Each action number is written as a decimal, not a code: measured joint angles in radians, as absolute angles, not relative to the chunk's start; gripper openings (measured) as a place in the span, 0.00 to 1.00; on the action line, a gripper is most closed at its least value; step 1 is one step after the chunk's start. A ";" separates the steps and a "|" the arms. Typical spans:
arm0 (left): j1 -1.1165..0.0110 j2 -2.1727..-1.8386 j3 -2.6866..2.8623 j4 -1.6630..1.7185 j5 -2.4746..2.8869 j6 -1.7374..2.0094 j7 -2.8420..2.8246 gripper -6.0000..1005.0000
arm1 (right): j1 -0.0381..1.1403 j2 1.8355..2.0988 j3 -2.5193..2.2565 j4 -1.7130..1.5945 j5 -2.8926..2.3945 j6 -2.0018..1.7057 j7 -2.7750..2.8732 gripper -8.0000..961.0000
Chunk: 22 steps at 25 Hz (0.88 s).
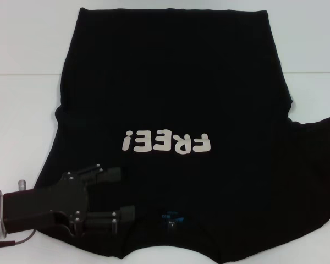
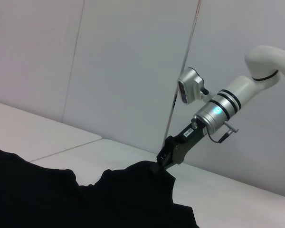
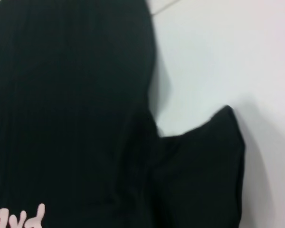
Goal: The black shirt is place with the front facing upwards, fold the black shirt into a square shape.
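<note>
The black shirt [image 1: 170,99] lies spread on the white table, front up. Its off-white "FREE!" print [image 1: 166,143] reads upside down in the head view, and the blue neck label [image 1: 171,216] is at the near edge. My left gripper [image 1: 116,192] is open over the shirt's near left shoulder, beside the collar, with nothing between its fingers. My right gripper [image 2: 164,160] shows only in the left wrist view. It looks shut on the tip of the far sleeve [image 2: 142,173], where the cloth rises to a peak. That sleeve [image 3: 204,166] also appears in the right wrist view.
The white table [image 1: 22,99] stretches out on both sides of the shirt, with a seam line [image 1: 22,75] running across it. A pale wall [image 2: 123,71] stands behind the table, with the white right arm [image 2: 256,71] in front of it.
</note>
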State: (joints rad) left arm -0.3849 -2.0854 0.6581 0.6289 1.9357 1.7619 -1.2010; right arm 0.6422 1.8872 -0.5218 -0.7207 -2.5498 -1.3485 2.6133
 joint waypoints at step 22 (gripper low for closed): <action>-0.386 -2.078 0.644 0.632 1.937 1.766 -1.215 0.93 | 0.730 1.910 -0.539 -0.753 -2.509 -1.444 2.523 0.05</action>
State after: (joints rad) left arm -0.3864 -2.0778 0.6442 0.6317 1.9370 1.7656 -1.2150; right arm 0.7297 1.9101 -0.5393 -0.7532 -2.5093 -1.4444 2.5229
